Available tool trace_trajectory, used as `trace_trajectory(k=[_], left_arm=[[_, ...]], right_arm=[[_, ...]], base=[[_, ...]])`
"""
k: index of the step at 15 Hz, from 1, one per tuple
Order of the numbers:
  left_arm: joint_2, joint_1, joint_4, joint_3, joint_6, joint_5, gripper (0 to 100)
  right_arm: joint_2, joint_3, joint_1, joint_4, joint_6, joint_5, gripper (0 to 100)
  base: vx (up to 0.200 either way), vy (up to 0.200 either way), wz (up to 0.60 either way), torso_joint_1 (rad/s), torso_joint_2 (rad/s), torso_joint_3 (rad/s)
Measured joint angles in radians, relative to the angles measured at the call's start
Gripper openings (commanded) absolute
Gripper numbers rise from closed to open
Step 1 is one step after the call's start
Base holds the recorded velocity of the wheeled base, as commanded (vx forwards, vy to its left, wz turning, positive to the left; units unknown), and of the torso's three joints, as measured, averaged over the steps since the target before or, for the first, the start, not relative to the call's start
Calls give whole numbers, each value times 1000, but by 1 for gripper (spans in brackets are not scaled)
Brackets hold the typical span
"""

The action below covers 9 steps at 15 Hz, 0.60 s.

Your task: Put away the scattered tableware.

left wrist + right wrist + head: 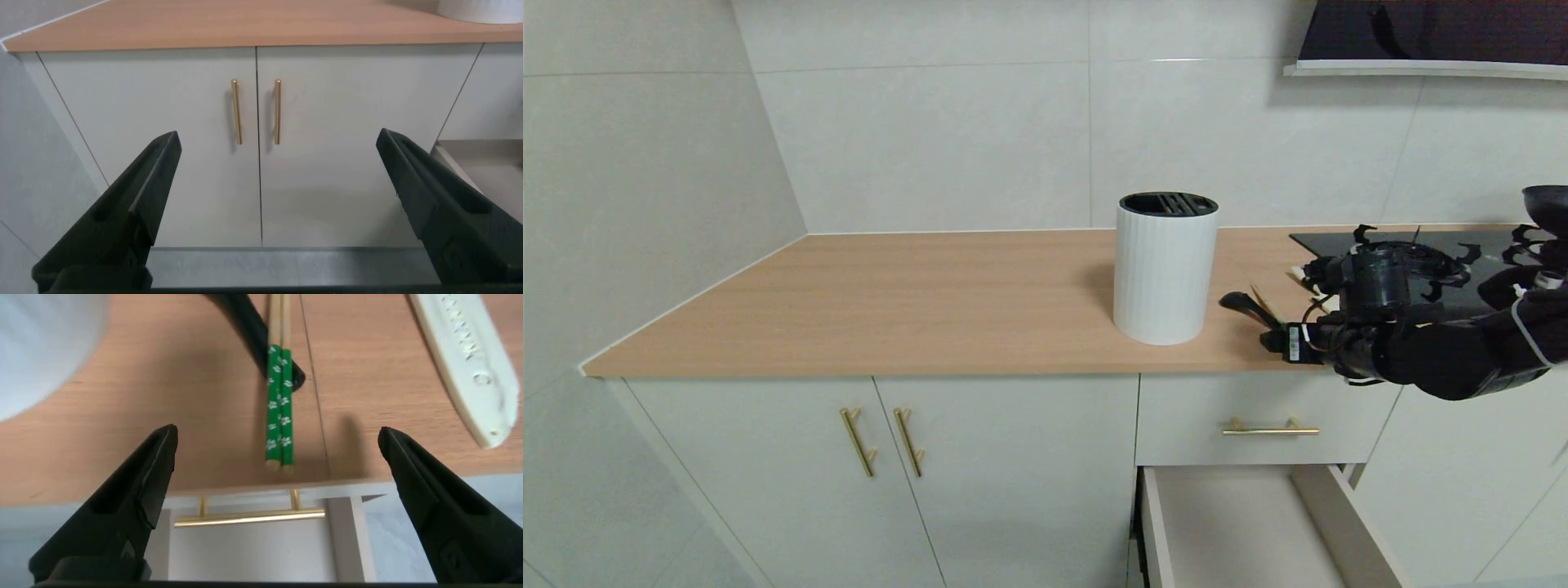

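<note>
A pair of chopsticks with green patterned ends (279, 416) lies on the wooden counter (890, 294), close to its front edge. A black utensil handle (253, 335) lies under them, and a cream utensil (466, 359) rests a little apart. My right gripper (278, 514) hovers open over the counter's front edge, its fingers wide on either side of the chopsticks' ends. In the head view it (1286, 327) sits just right of the white cylindrical holder (1165, 269) with a black slotted top. My left gripper (278, 212) is open and holds nothing, low in front of the cabinet doors.
Below the counter, a closed drawer with a gold handle (1270, 428) sits above a pulled-out lower drawer (1241, 523). Two cabinet doors with gold handles (255, 110) face the left gripper. A black hob (1405, 245) and a dark pot (1547, 204) are at the right.
</note>
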Motion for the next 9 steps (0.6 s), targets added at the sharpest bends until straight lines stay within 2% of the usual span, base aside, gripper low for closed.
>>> trace_trajectory(k=[1,2,9], left_arm=[[0,0,0,0,0,0,100],[0,0,0,0,0,0,100],[0,0,0,0,0,0,100]], right_arm=[[9,-5,-1,1,9,0,100],[19,-10,-3,1,18,0,0],[39,-18,-5,1,25,0,0]], base=[[0,0,0,0,0,0],[0,0,0,0,0,0],[0,0,0,0,0,0]])
